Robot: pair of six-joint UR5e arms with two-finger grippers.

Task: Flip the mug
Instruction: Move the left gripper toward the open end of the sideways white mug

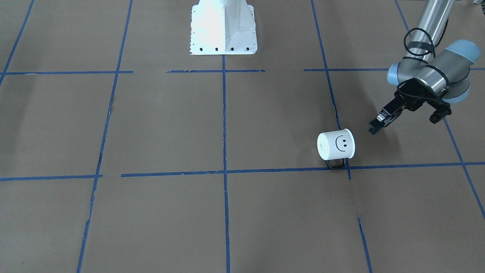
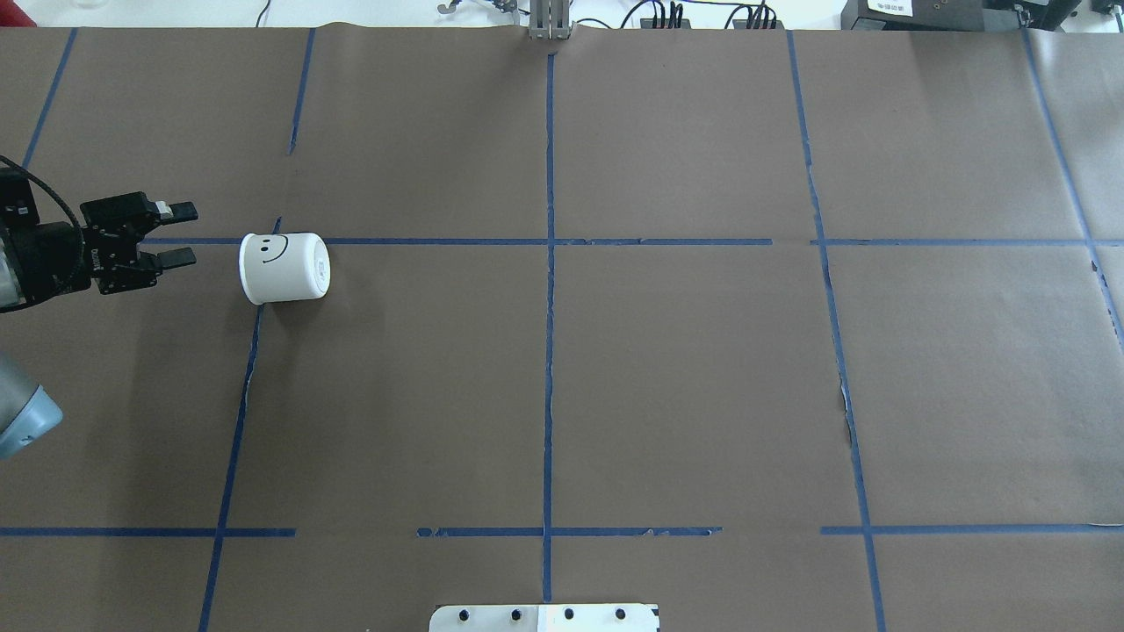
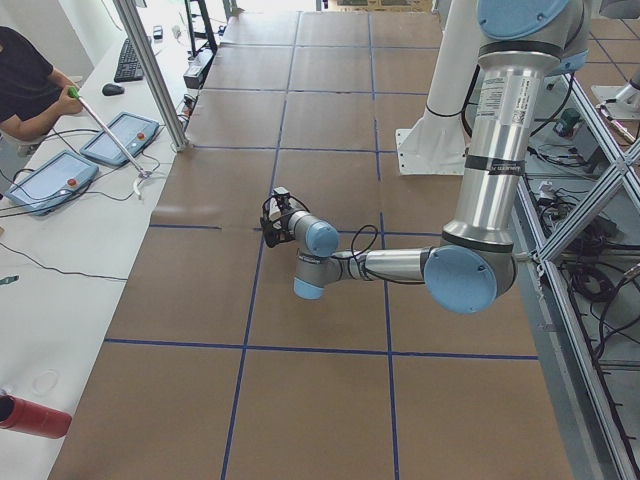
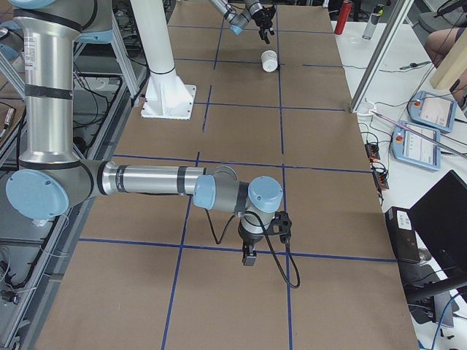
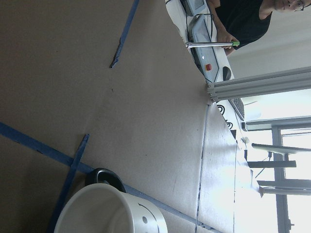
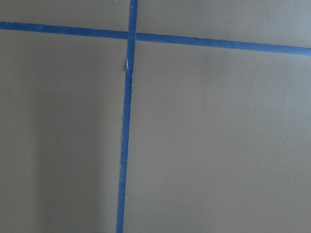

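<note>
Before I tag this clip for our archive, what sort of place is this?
Most likely a robotics lab's test cell: a paper-covered table gridded with blue tape, the left arm reaching over it, and teach pendants on the operators' bench.

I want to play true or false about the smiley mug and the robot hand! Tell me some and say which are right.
1. The mug lies on its side on the table. True.
2. The left gripper is squeezing the mug. False: it is open, beside the mug and not touching it.
3. A smiley face is drawn on the mug. True.
4. The mug's handle is red. False: it is black.
</note>
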